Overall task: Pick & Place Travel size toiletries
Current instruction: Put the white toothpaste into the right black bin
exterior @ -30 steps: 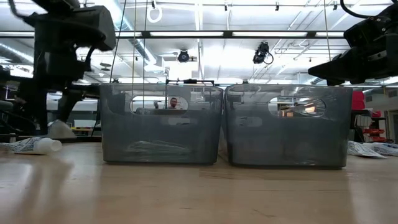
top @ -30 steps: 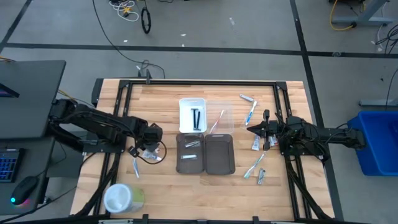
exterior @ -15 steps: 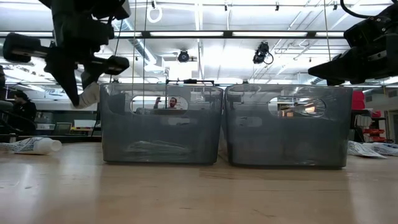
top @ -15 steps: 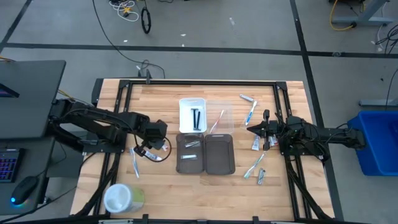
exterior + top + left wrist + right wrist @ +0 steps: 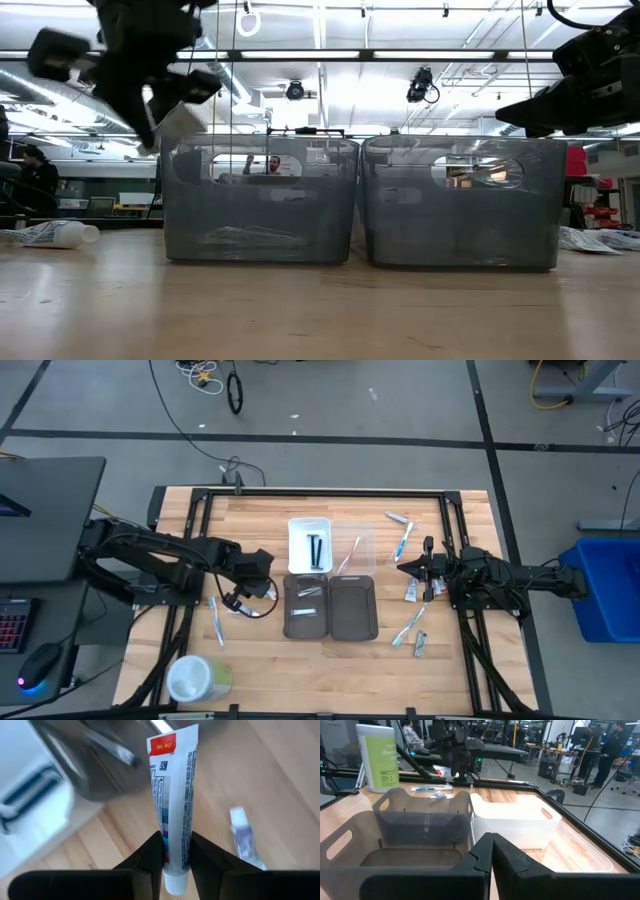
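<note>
High view: left gripper [image 5: 262, 567] at 9 o'clock beside the grey trays [image 5: 330, 606]; right gripper [image 5: 408, 569] waits at 3 o'clock, fingers closed, empty. White tray [image 5: 309, 544] holds black sticks [image 5: 316, 550]. Left wrist view: fingers [image 5: 152, 855] pinch a toothpaste tube [image 5: 172, 805] near its cap. Risk: low grip, so the tube could swing or slip and miss the tray. Low view: tube raised above the left grey bin's [image 5: 259, 200] 10 o'clock corner.

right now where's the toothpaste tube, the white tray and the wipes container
toothpaste tube [image 5: 172, 800], left wrist view, on its printed body
white tray [image 5: 309, 526], high view, on its far rim
wipes container [image 5: 190, 678], high view, on its white lid
</note>
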